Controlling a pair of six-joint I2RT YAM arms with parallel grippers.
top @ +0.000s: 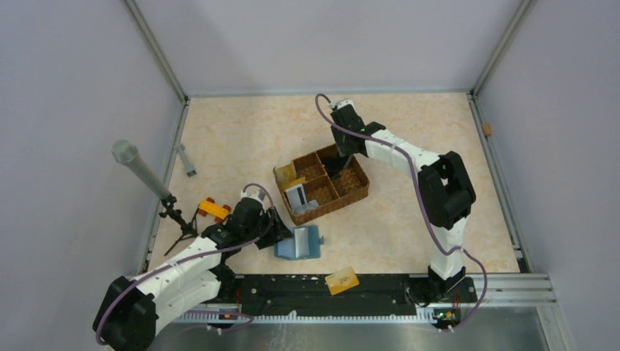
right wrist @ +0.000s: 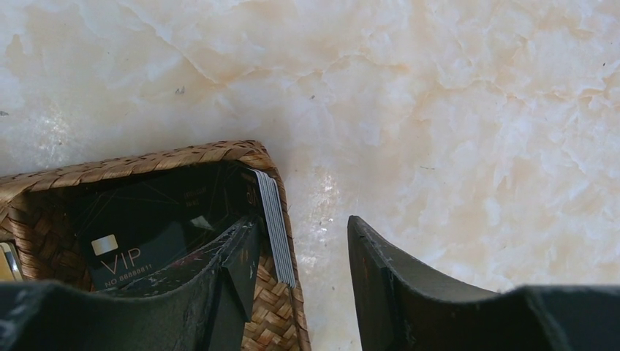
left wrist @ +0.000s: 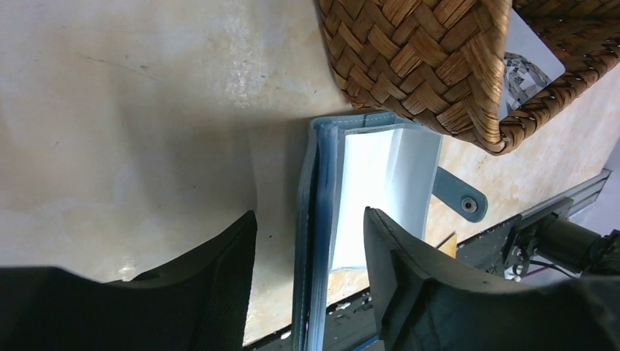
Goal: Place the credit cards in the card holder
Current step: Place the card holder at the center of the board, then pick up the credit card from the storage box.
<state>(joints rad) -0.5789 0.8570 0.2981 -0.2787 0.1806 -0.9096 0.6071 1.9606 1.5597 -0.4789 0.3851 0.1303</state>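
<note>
The teal card holder (top: 300,243) lies open on the table in front of the basket, its light blue inside (left wrist: 380,183) up and its stud tab (left wrist: 462,199) sticking out. My left gripper (top: 281,232) is open, and its fingers straddle the holder's left edge (left wrist: 308,216). A gold card (top: 342,280) lies on the black rail at the near edge. Gold (top: 292,175) and white-grey cards (top: 296,196) stand in the basket. My right gripper (top: 338,170) is open (right wrist: 303,221). One finger is inside the basket and one outside, around a grey card stack (right wrist: 274,227).
The brown wicker compartment basket (top: 355,191) stands mid-table, and its corner (left wrist: 424,66) almost touches the holder. A black VIP card (right wrist: 131,248) lies in its far compartment. A yellow-and-red toy block (top: 213,209) and a grey microphone on a stand (top: 139,168) are at the left.
</note>
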